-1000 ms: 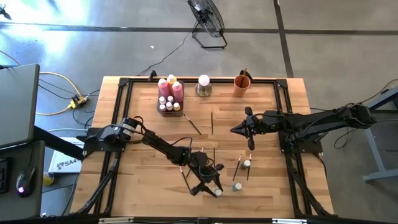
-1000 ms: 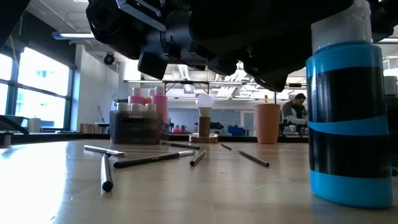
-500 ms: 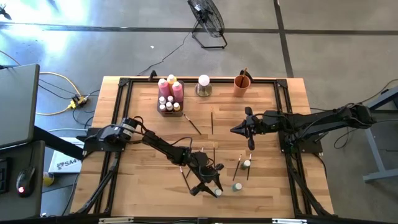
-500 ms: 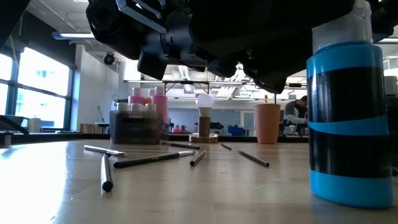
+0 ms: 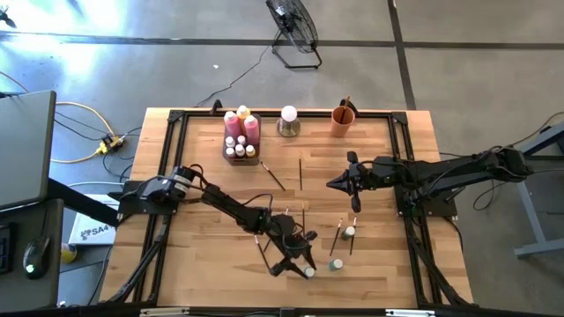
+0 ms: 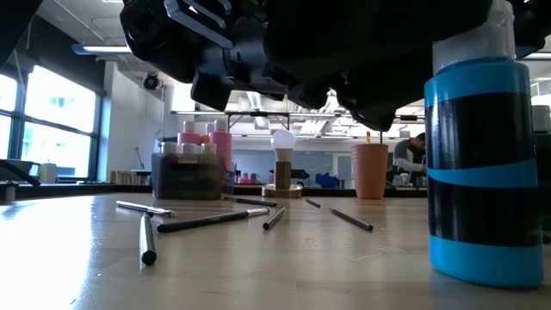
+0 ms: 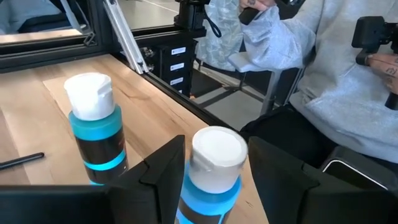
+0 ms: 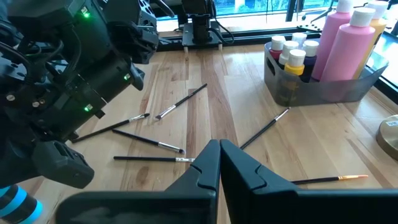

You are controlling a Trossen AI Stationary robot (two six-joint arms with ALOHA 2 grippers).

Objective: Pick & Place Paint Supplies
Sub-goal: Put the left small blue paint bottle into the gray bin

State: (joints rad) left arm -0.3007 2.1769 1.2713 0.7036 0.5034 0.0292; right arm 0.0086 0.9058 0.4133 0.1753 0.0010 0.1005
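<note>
My left gripper (image 5: 300,264) reaches level toward the table's near edge. It is part open around a small blue paint bottle with a white cap (image 7: 214,165). A second blue bottle (image 7: 93,127) stands just beside it, and a third (image 5: 350,232) stands a little farther back. One blue bottle (image 6: 478,164) stands upright on the wood under the dark arm. Thin dark brushes (image 5: 273,176) lie flat mid-table. My right gripper (image 5: 333,184) hovers shut at the right, holding nothing. My left gripper has the blue bottle between its two fingers, one on each side at the cap and shoulder (image 7: 189,163). The fingers (image 7: 163,171) come nearly level from the far left. The bottle stays upright. The fingers hide its base.
A grey tray (image 5: 241,148) holding pink, yellow and tiny white-capped bottles sits at the far edge. A white ball on a metal base (image 5: 289,119) and an orange cup (image 5: 343,119) stand beside it. A person's grey sleeve (image 7: 292,56) shows beyond the near edge.
</note>
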